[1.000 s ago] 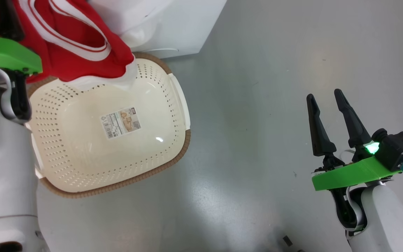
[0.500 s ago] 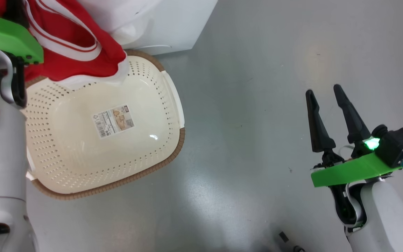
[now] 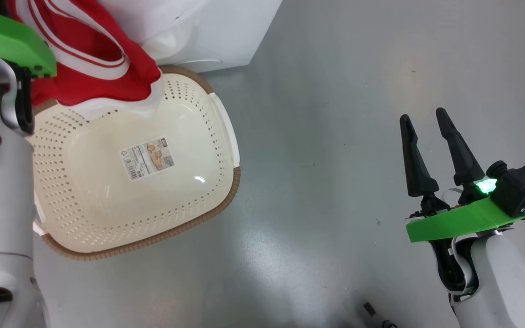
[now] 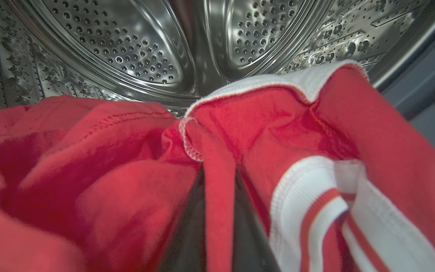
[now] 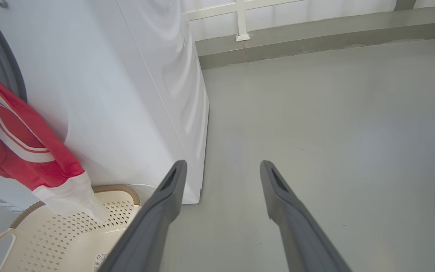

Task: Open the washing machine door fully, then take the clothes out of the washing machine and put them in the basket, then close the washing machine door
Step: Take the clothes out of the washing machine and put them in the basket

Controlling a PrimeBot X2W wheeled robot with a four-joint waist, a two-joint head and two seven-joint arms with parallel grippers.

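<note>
Left gripper (image 4: 219, 211) clamped on fold of red clothes (image 4: 100, 166) at washing machine (image 4: 134, 53) mouth; white hem drapes into basket (image 3: 233, 182). Right gripper (image 3: 422, 117) idle, fingers spread apart. Advice: draw whole garment clear of machine before releasing above basket.

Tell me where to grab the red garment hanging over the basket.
Pinch the red fold just above the white hem of the garment, where it hangs free over the basket. Come from the open floor side with the right end effector; the washing machine backs it.
</note>
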